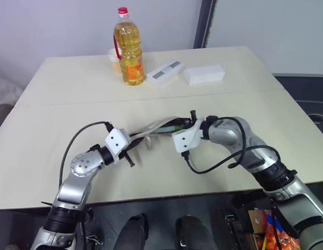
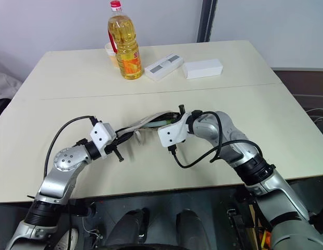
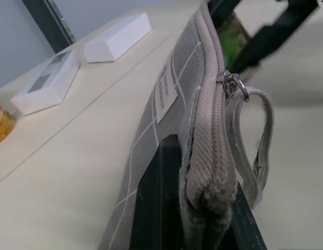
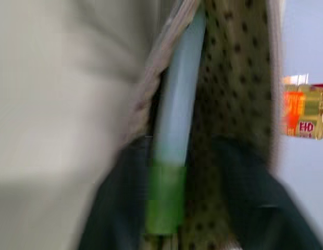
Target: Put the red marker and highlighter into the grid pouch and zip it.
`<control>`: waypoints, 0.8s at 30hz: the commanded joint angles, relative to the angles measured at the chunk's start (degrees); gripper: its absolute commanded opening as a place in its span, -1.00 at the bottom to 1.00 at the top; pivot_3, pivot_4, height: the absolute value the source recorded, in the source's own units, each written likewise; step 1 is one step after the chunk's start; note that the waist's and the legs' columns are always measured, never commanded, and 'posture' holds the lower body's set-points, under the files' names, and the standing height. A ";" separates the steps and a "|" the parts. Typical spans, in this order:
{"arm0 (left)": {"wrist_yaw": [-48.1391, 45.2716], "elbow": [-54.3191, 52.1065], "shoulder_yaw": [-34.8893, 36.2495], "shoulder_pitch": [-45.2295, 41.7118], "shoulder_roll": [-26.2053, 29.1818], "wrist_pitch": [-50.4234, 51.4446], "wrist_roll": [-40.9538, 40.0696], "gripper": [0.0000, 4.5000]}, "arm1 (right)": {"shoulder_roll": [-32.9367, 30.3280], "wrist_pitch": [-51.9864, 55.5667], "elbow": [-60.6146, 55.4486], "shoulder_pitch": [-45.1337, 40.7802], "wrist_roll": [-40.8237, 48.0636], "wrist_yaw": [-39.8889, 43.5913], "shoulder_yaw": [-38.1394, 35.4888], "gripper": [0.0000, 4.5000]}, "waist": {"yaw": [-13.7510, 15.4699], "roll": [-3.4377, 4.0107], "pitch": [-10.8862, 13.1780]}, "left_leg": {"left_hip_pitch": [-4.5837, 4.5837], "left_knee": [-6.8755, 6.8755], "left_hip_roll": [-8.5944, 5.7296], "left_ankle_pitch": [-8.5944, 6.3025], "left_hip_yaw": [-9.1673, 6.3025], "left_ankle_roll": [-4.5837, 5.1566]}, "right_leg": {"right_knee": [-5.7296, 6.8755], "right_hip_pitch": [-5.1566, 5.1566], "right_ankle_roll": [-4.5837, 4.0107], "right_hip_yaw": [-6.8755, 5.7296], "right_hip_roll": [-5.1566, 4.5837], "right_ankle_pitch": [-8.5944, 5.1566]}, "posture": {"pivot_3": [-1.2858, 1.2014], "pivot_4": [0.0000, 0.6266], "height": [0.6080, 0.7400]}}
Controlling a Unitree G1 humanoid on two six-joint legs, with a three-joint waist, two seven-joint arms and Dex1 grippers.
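The left gripper (image 3: 203, 229) is clamped shut on one end of the grid pouch (image 3: 172, 104), which is held off the table (image 1: 73, 104) with its zipper edge uppermost. At the pouch's open far end, the right gripper (image 4: 166, 208) is seen with its fingers apart on either side of the highlighter (image 4: 169, 156), cap last in the mouth; whether the highlighter is gripped cannot be told. A slip is judged possible: if released before it is seated, the highlighter may slide back out, and the slack mouth may fold shut. The red marker cannot be made out. Behind the pouch stand one oil bottle (image 1: 130, 49) and two white boxes (image 1: 203, 74). Counted: one pouch, one highlighter.
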 commanded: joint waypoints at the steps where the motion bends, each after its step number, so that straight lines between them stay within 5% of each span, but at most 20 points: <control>1: 0.49 -2.98 0.41 -1.28 -0.08 0.47 -1.05 -1.00 | 0.08 -0.45 -1.87 -1.00 1.07 0.32 -1.76 0.69 | 0.01 0.00 0.00 | 0.00 0.00 0.00 0.00 0.00 0.00 | 0.00 0.00 0.00 0.00 0.00 0.00 | 0.03 -0.52 1.00; 3: 0.52 -2.91 0.45 -1.75 -0.19 0.94 -1.12 -1.00 | 0.03 -0.51 -2.17 -0.94 1.94 -0.12 -2.64 0.96 | 0.00 0.00 0.00 | 0.00 0.01 0.00 0.00 0.00 0.00 | 0.00 0.01 0.00 0.00 0.00 0.00 | 0.03 -0.52 1.00; 12: 2.90 -0.01 0.92 -4.22 -2.31 2.19 -1.00 -1.00 | 0.34 4.43 -7.03 0.55 15.62 1.89 -11.78 0.96 | 0.05 0.00 0.00 | 0.00 0.03 0.00 0.00 0.00 0.00 | 0.00 0.03 0.00 -0.01 0.00 0.00 | 0.03 -0.52 1.00; 24: 10.54 7.44 0.69 -9.26 -7.32 1.50 1.68 -1.00 | 6.16 35.08 -16.39 6.69 39.66 1.04 -23.95 0.96 | 0.04 -0.02 -0.01 | 0.01 0.10 0.00 0.00 -0.06 0.00 | 0.02 0.08 0.02 0.00 0.00 0.02 | 0.03 -0.52 1.00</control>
